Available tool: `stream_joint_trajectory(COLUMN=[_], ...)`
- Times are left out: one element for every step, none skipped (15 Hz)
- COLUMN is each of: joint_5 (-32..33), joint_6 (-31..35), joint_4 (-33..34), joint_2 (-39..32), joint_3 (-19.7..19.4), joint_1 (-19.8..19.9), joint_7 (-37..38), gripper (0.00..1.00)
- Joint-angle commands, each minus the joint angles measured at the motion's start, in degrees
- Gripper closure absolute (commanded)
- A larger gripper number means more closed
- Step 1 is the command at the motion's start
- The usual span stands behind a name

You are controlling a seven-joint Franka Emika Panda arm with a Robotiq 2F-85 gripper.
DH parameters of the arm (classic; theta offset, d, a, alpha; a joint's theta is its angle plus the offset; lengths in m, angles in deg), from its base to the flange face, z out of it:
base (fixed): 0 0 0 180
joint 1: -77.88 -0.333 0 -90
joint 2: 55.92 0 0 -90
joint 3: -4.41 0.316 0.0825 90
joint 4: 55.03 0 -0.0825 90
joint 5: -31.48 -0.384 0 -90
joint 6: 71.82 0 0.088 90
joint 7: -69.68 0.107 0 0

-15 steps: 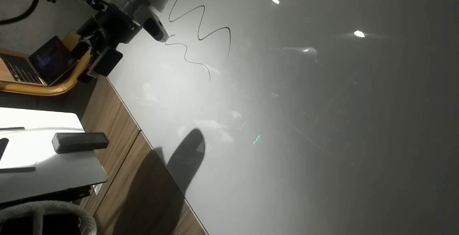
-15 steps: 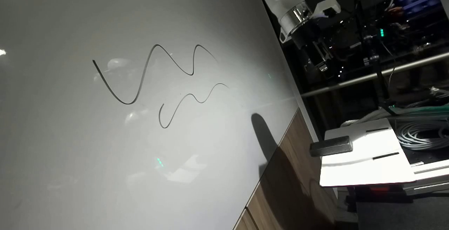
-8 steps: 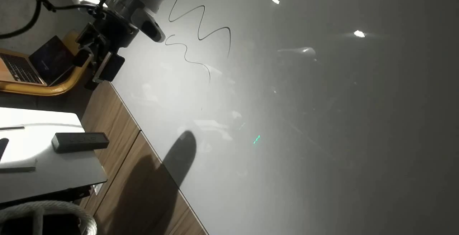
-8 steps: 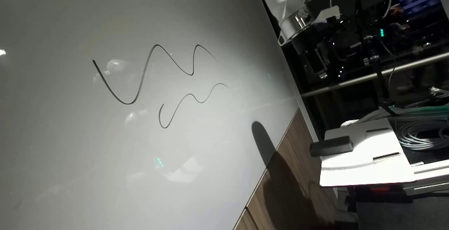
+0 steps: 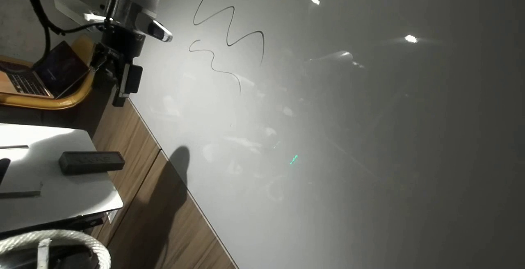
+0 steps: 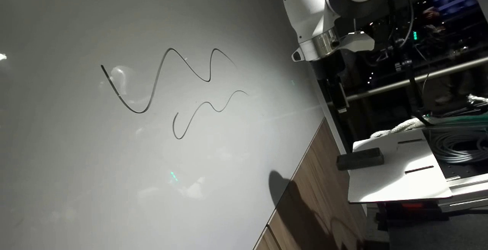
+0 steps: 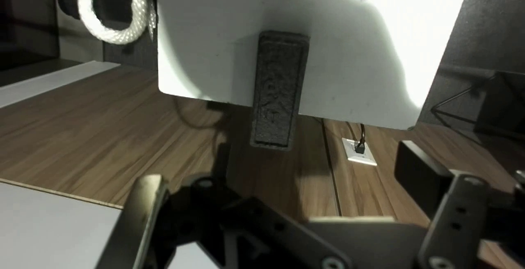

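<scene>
The tool [image 7: 281,162], spread wide and holding nothing, had just swung nearer the desk [image 7: 348,76], on which the unmoved dark block [image 7: 279,90] lay, overhanging its edge, so the work seemed at the approach, with no contact made yet

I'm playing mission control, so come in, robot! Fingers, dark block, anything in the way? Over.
Fingers open, holding nothing. Dark block on white panel, one end past its edge, untouched. Nothing seen in between.
</scene>
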Motion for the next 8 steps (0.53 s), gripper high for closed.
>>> stream_joint_trajectory(joint_5=[1.76,2.15,2.32,2.15,2.46,2.72,2.71,2.63], joint_6=[5.69,6.72,7.49,8.07,8.96,9.83,10.38,11.08], joint_4=[-0.04,-0.13,-0.23,-0.27,-0.27,-0.28,-0.28,-0.28], joint_2=[-5.86,-7.45,-8.65,-10.01,-11.45,-12.87,-14.1,-15.36], joint_3=[1.83,1.94,1.59,0.78,0.16,-0.6,-1.44,-2.24], joint_1=[0.42,0.89,1.16,1.39,1.69,2.04,2.39,2.65], joint_7=[6.59,7.83,8.36,8.22,7.54,6.42,5.79,5.32], gripper=[0.0,0.0,0.0,0.0,0.0,0.0,0.0,0.0])
